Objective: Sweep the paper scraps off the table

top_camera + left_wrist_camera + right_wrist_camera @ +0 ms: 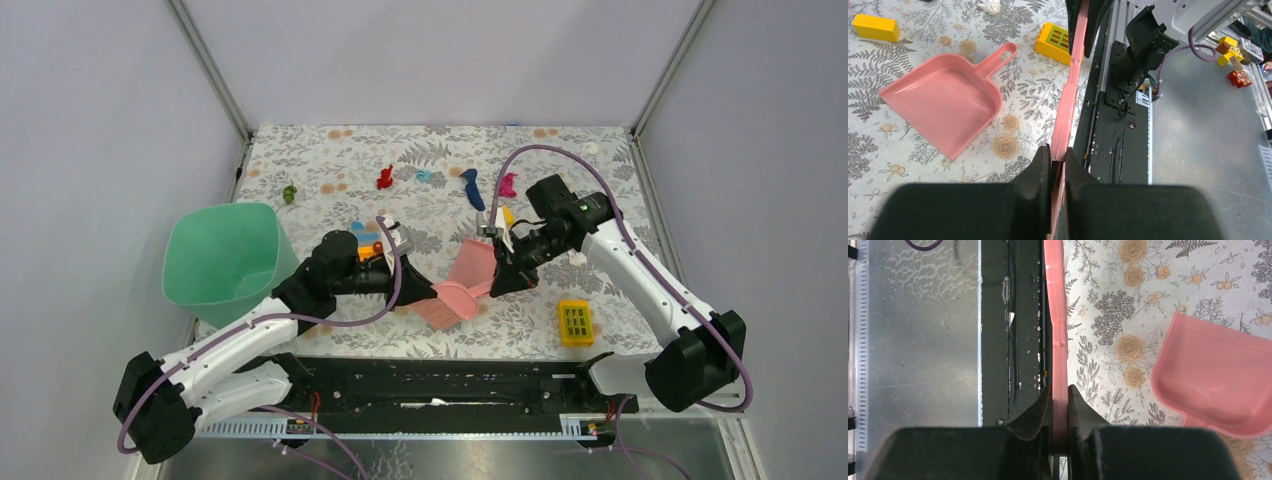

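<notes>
Left tool (1058, 159) is noted pinched on the head of the pink brush (1073, 80). Right tool (1060, 400) is pressed onto the brush's handle from the opposite end. Pink dustpan (943, 100) is seen lying on the bench (300, 160), ungripped. Small toys (384, 178) are scattered along the bench's far half, well apart from the brush.

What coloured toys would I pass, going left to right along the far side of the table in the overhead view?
In order: green toy → red toy → teal toy → navy toy → magenta toy.
</notes>
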Controlling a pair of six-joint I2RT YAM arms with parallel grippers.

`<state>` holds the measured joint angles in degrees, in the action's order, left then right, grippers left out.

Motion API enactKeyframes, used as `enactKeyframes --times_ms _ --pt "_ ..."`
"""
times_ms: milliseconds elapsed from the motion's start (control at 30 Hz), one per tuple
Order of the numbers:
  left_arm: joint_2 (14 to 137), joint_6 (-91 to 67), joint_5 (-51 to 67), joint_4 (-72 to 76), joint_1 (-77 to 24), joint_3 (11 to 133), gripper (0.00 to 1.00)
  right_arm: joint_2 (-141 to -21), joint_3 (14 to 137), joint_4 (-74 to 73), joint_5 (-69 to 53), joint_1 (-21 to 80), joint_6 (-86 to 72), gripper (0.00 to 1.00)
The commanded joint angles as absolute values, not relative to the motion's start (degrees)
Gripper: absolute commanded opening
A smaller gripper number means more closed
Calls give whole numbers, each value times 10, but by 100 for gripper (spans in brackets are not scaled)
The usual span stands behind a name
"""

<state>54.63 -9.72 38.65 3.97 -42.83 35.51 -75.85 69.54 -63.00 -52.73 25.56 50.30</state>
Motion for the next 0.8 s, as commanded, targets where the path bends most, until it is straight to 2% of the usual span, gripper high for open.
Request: enactKeyframes --times_ms 0,33,67,133,267,567,633,700,767 --pt "559 -95 416 81 -427 360 25 -753 701 -631 -554 257 492 0" --pt "564 -97 418 90 -426 360 43 -757 697 -631 -555 258 488 0" --pt "568 -102 417 105 -427 359 51 -763 696 -633 -555 258 483 0" --pt "575 -103 418 129 -428 357 55 -785 702 -652 -562 258 477 0" --pt "607 -105 437 141 -433 368 54 -836 734 -729 -595 258 531 0" --pt "649 -104 468 125 -447 382 42 -865 757 -743 -618 258 530 0" --pt "655 -105 477 122 -451 384 34 -867 758 -743 -618 258 530 0" --pt "660 -110 488 122 -452 386 19 -871 758 -743 -619 258 529 1" --pt "662 -120 493 125 -452 388 8 -874 758 -739 -622 258 525 9"
